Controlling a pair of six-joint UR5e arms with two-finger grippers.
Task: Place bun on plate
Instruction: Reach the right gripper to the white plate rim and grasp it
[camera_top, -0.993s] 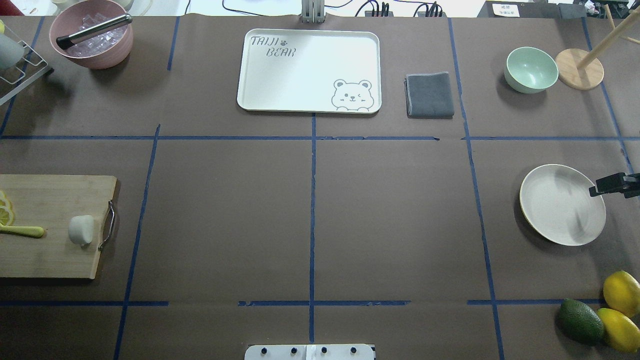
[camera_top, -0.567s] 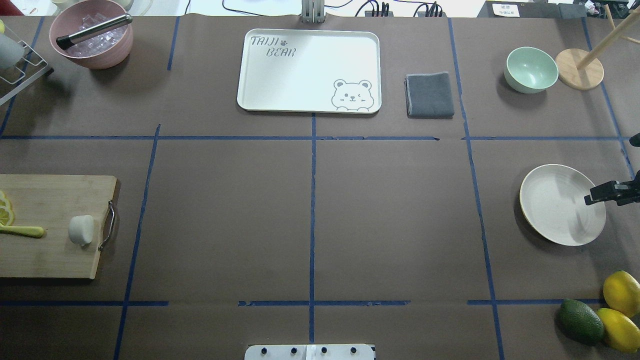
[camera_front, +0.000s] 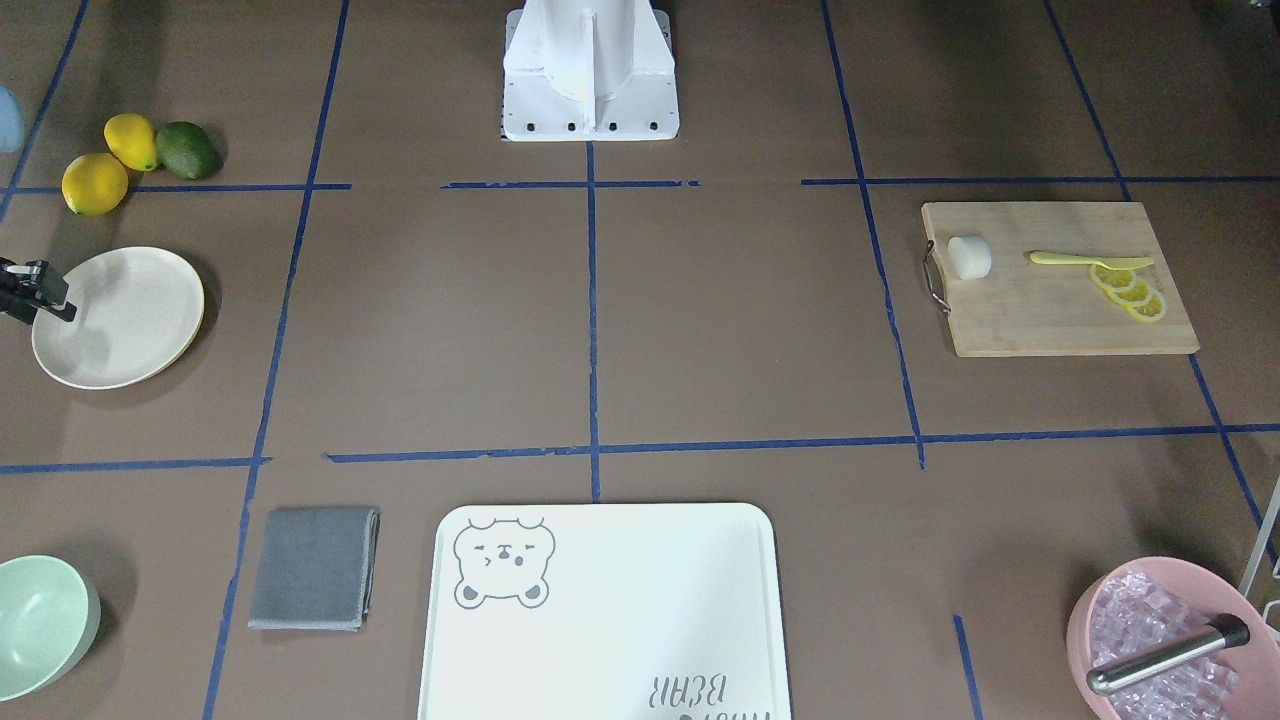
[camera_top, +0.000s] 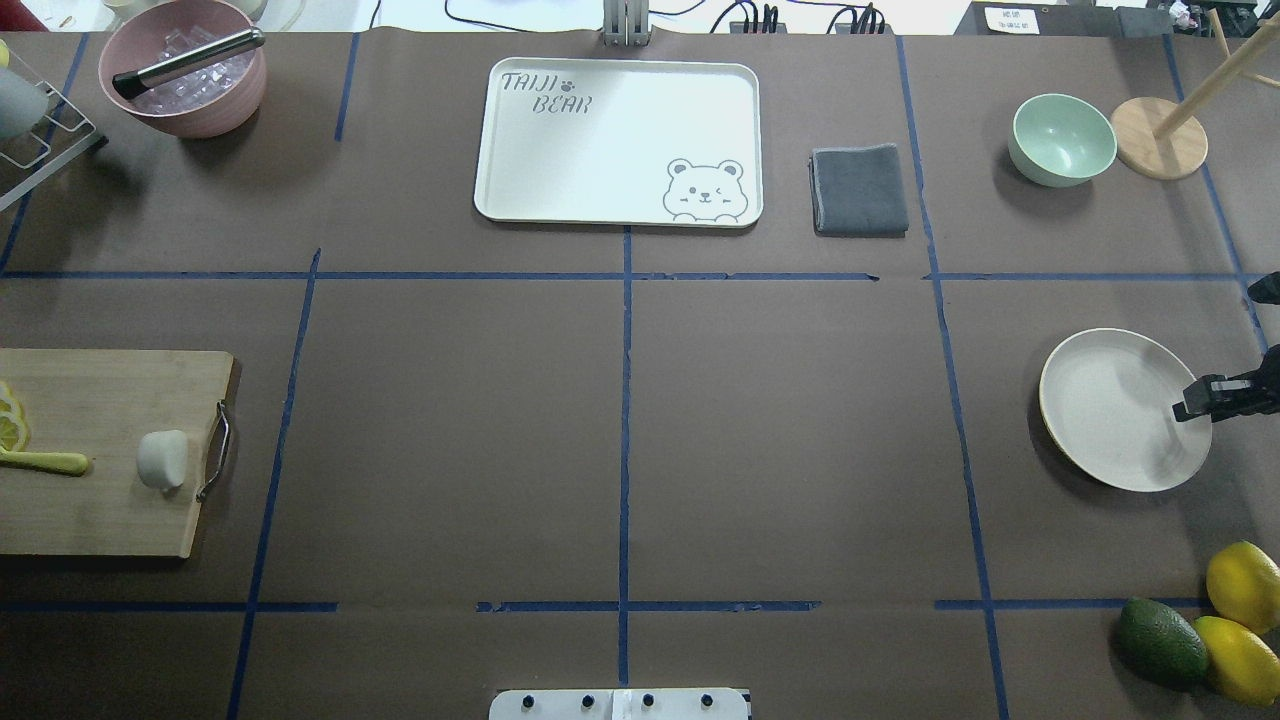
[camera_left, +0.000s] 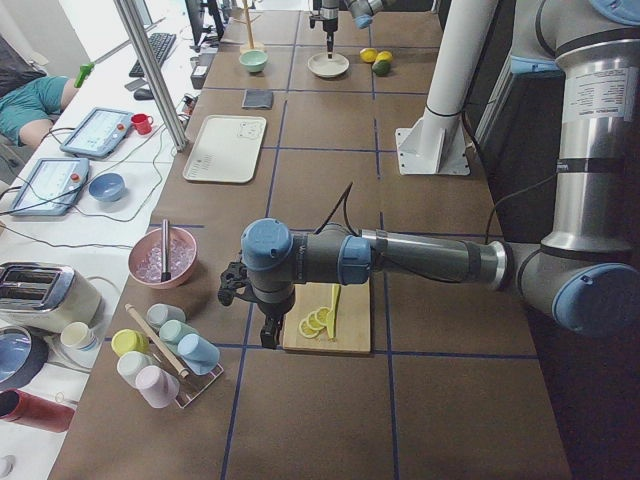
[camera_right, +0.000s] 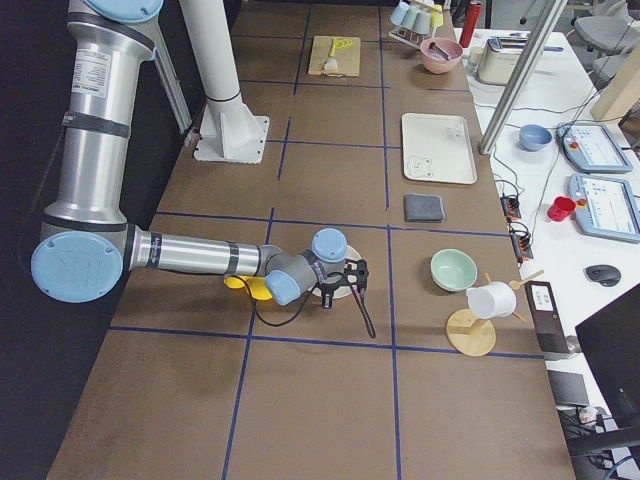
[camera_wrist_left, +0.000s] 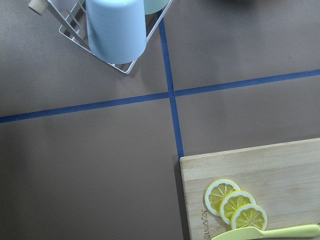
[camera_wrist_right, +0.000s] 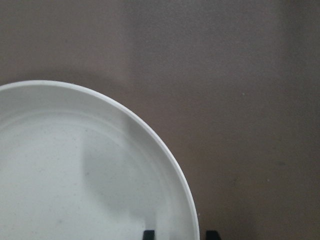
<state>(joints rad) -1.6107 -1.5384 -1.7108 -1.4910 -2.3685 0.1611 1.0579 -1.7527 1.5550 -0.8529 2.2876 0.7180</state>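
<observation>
The bun (camera_top: 162, 459) (camera_front: 968, 257) is a small white lump lying on the wooden cutting board (camera_top: 90, 510), close to its metal handle. Far off at the table's right side lies the cream plate (camera_top: 1110, 400) (camera_front: 118, 317) (camera_wrist_right: 75, 170), with nothing on it. My right gripper (camera_top: 1190, 405) (camera_front: 55, 305) (camera_wrist_right: 180, 235) hangs open over the plate's outer rim, one fingertip on either side of the rim. My left gripper (camera_left: 267, 335) shows only in the exterior left view, beyond the board's lemon end; I cannot tell whether it is open or shut.
Lemon slices (camera_top: 10, 420) (camera_wrist_left: 235, 206) and a yellow knife (camera_top: 45, 462) share the board. A bear-printed tray (camera_top: 600, 150), grey cloth (camera_top: 860, 190), mint bowl (camera_top: 1060, 138) and pink ice bowl (camera_top: 185, 70) line the far edge. Two lemons and an avocado (camera_top: 1160, 640) lie near right.
My right gripper has moved down toward the plate's right rim. The bun and the plate have not moved.
</observation>
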